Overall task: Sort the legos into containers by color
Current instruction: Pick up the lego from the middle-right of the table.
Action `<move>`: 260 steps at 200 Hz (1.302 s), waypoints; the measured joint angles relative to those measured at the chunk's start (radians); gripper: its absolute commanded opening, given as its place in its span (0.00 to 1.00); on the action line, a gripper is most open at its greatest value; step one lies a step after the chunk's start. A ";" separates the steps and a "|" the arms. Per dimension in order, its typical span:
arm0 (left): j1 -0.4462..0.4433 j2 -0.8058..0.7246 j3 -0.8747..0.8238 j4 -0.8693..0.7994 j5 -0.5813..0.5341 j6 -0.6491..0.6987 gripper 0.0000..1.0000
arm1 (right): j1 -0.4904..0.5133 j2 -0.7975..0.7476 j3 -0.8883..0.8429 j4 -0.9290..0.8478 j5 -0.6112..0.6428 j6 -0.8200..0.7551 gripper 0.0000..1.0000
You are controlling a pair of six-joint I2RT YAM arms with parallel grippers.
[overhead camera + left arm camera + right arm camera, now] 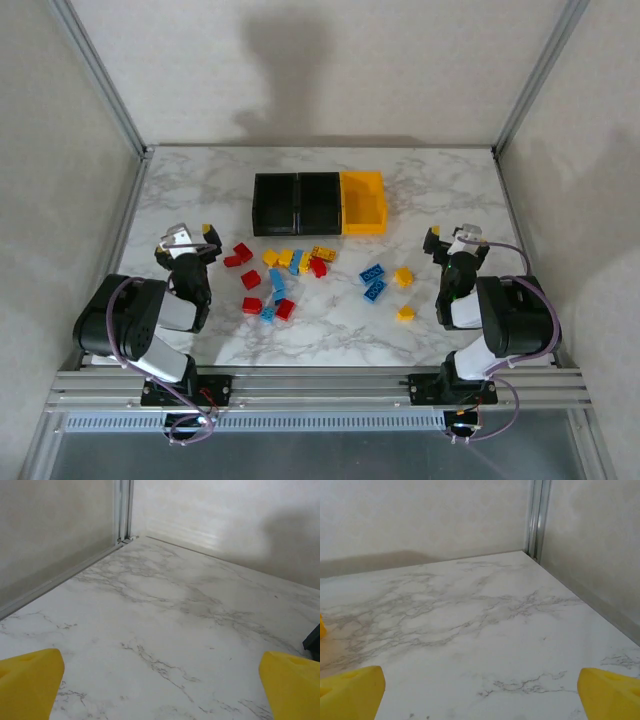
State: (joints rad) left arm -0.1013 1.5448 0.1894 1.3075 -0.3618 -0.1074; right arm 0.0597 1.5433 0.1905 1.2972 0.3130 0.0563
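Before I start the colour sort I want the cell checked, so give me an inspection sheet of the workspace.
Surface: white marble-pattern table top, flat.
Job's things: small red, blue and yellow studded plastic bricks scattered loose near the middle; row of three joined open plastic bins, two black and one yellow, behind them, looking empty.
Clutter: nothing seen.
Tools: left tool and right tool both open, holding nothing, either side of the bricks.
Cables: thin purple cables loop along both arms, off the bricks.
Surroundings: pale panel walls, aluminium frame posts, aluminium rail at the near edge.
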 measured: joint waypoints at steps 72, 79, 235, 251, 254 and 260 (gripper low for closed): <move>0.000 0.000 0.000 0.000 0.000 0.000 0.99 | 0.000 0.000 0.000 0.000 0.000 0.000 0.99; 0.000 0.000 0.000 0.000 0.000 0.000 0.99 | 0.000 0.000 0.000 0.000 0.000 0.000 0.99; 0.000 0.000 0.000 0.000 0.000 0.000 0.99 | 0.000 0.000 0.000 0.000 0.001 0.000 0.99; 0.000 -0.023 0.013 -0.048 0.004 0.002 0.99 | 0.003 -0.008 0.000 -0.008 0.000 -0.002 0.99; 0.000 -0.032 0.020 -0.068 0.004 0.003 0.99 | 0.004 -0.013 0.000 -0.015 0.000 -0.004 0.99; 0.000 -0.054 0.039 -0.110 0.004 0.004 0.99 | 0.008 -0.030 0.000 -0.032 0.000 -0.006 0.99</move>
State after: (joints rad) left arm -0.1013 1.4906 0.2287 1.1973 -0.3580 -0.1032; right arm 0.0673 1.5131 0.1909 1.2652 0.3130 0.0502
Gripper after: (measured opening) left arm 0.994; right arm 0.987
